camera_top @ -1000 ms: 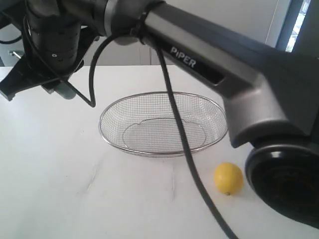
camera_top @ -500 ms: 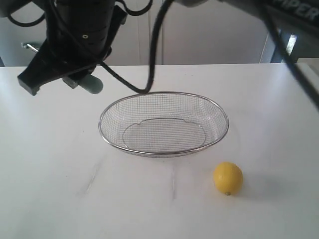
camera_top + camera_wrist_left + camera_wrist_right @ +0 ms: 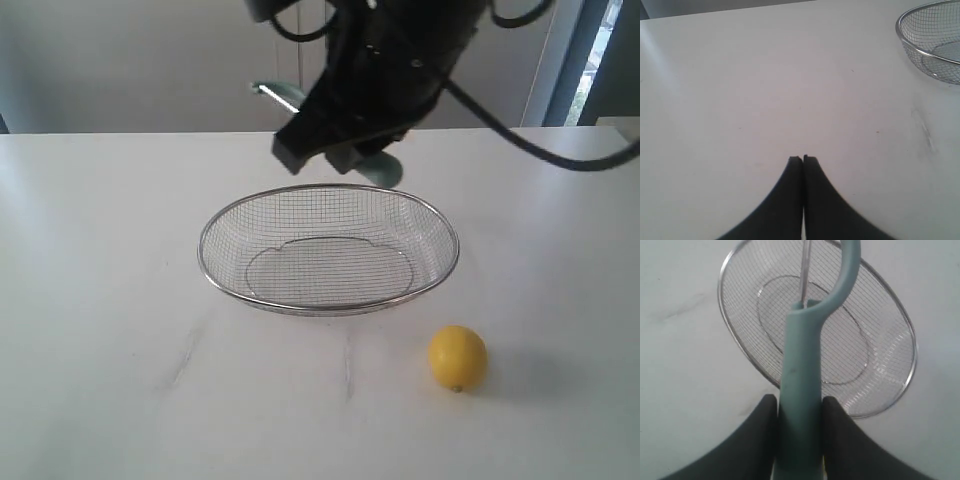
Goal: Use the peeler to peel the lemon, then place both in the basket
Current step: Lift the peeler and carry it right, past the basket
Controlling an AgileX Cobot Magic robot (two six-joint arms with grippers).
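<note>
Aloft by basket point(image 3: 720, 292), fingers point(image 3: 760, 440) around peeler point(image 3: 799, 390)

The right gripper point(image 3: 345, 150) was seen hanging over the far rim of the basket point(image 3: 203, 250), the peeler point(image 3: 384, 172) clamped in it, teal handle end jutting out. The lemon point(image 3: 458, 357) was spotted on the white table point(image 3: 100, 320), near the basket's front right edge, apart from it.

The peeler point(image 3: 799, 385) between my right fingers point(image 3: 757, 440) is smooth, pale green plastic. My fingers are black and dull. The basket point(image 3: 330, 311) is thin shiny metal wire with a shiny rim. The lemon point(image 3: 458, 357) has smooth skin. The table point(image 3: 100, 330) is white and matt.
</note>
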